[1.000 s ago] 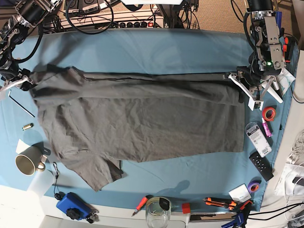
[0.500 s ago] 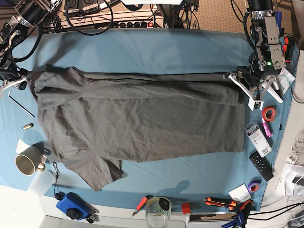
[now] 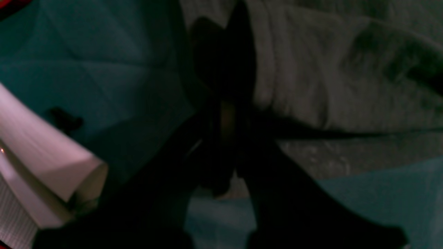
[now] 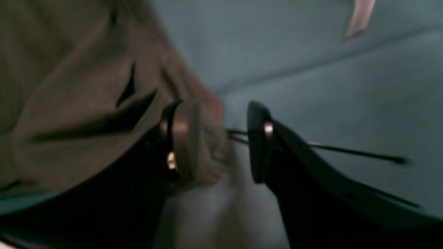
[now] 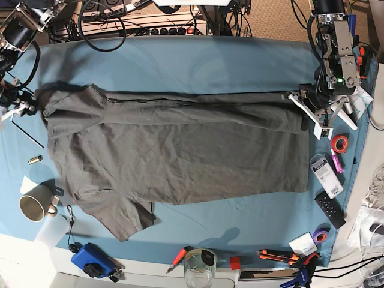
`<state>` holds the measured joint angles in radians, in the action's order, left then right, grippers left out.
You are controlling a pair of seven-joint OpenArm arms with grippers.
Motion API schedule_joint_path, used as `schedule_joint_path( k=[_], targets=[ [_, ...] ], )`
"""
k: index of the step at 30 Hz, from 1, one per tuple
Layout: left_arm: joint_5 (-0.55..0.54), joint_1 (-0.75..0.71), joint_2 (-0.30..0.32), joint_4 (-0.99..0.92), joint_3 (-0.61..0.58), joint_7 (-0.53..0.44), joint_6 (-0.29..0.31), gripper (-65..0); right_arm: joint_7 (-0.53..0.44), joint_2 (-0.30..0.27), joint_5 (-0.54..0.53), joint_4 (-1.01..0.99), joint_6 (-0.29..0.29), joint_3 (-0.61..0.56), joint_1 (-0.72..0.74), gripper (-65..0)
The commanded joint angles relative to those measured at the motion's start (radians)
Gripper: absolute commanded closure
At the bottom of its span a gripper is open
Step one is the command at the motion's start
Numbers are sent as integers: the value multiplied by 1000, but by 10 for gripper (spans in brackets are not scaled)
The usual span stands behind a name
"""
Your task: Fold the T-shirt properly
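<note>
Item 1, far left of the base view: right gripper (image 5: 17, 108), jaws standing apart in its wrist view, one pad touching the sleeve-end edge of the T-shirt (image 5: 174, 156), nothing clamped between them.

Item 2, centre: the T-shirt is lying spread across the blue tablecloth (image 5: 198, 60), upper long edge folded over toward the middle, 1 sleeve sticking out at lower left.

Item 3, right: left gripper (image 5: 309, 111), jaws together and apparently pinching the cloth's right-hand edge.

Risk: with only 1 end gripped, any pull is likely dragging the fold askew or bunching it; the open right jaws are sitting at the very edge and could close on too little cloth.

Writing: none legible; the neck label is not showing.
</note>
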<state>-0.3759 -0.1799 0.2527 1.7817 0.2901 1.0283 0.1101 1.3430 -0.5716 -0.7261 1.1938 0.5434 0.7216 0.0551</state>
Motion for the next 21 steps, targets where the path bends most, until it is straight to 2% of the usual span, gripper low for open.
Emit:
schedule_joint_path(
  k=[1,8,12,21],
  targets=[
    [5,-3,8,5,1,26,4,0,-11,-37,-31,-2,2,-6,14,-231],
    [5,-3,8,5,1,26,4,0,-80,-35,-28,-46,3,-20,14,-231],
    [5,-3,8,5,1,26,4,0,-83,-35,13,-46,3,-20,14,-230],
    [5,-3,8,5,1,26,4,0,-62,-42,9,-45,7,-19,14,-230]
  ],
)
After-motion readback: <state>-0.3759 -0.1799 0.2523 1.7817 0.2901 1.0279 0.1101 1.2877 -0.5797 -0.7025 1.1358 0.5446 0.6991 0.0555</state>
